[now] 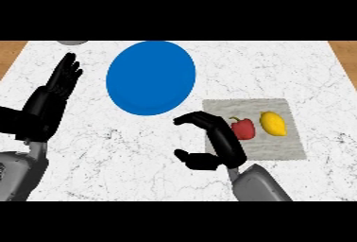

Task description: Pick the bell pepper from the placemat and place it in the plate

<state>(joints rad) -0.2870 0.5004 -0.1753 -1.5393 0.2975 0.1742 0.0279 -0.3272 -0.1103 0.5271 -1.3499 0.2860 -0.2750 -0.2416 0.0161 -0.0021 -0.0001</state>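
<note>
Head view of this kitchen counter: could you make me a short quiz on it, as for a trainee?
1. True or false: the red bell pepper lies on the round blue plate.
2. What lies right of the pepper on the grey rectangular placemat? A) a yellow mango-like fruit B) a green cup
3. Fill in: the black right hand is ___ the pepper, not holding it.

Key: 1 false. 2 A, the yellow fruit. 3 beside. The left hand rests open at the view's left.

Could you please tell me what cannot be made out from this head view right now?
- Grey object at the counter's far left: cut off by the top band, so unidentifiable.
- Placemat: its left edge is hidden behind the right robot hand.
- Contact between that hand and the red bell pepper: unclear.
</note>
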